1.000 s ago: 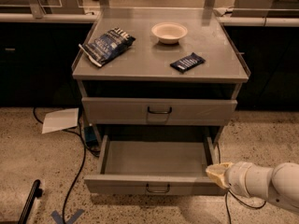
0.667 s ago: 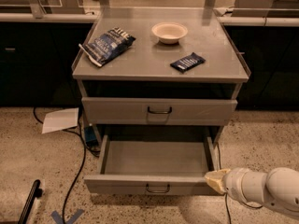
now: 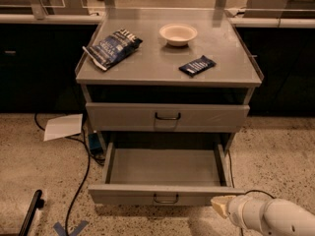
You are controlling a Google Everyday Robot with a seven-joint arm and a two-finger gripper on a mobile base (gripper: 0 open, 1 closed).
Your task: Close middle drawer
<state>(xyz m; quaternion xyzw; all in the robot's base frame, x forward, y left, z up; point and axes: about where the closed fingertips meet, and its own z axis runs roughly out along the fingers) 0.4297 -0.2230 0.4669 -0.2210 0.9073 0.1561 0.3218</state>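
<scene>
The middle drawer is a shallow grey metal tray, pulled wide open and empty. Its front panel has a small dark loop handle at the centre. My gripper, a cream-coloured tip on a white arm, is at the bottom right. It sits just in front of the right end of the drawer's front panel, at or very near it. The drawer above is shut.
The cabinet top holds a blue chip bag, a white bowl and a dark snack bar. A sheet of paper and a black cable lie on the floor at the left. Dark counters stand on both sides.
My gripper has moved down and a little left, from beside the drawer's right front corner to just in front of the panel's right end. The drawer has not visibly moved.
</scene>
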